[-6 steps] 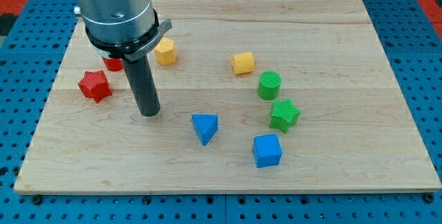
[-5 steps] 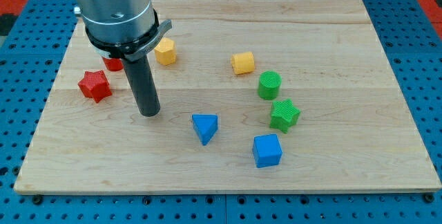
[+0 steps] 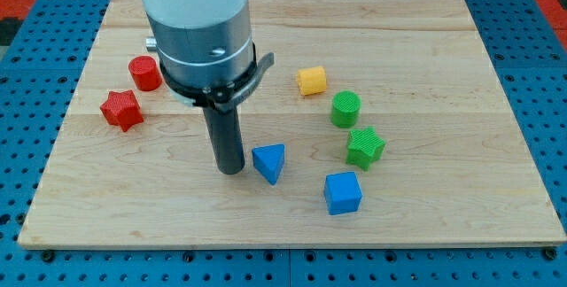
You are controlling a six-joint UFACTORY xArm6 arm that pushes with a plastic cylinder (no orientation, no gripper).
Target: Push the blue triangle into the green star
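Observation:
The blue triangle (image 3: 269, 162) lies on the wooden board (image 3: 443, 48), a little below its middle. The green star (image 3: 364, 148) lies to its right, about a hundred pixels away, with bare board between them. My tip (image 3: 230, 170) rests on the board just left of the blue triangle, very close to its left face; I cannot tell if it touches. The arm's grey body hides the board above the tip.
A green cylinder (image 3: 345, 109) stands just above the green star. A blue cube (image 3: 342, 192) lies below and left of the star. A yellow block (image 3: 312, 81) sits above the middle. A red star (image 3: 120, 110) and a red cylinder (image 3: 144, 73) are at the left.
My tip has moved right and slightly down, up to the blue triangle's left side. The triangle has shifted a little to the right. A yellow block at upper left is now hidden by the arm.

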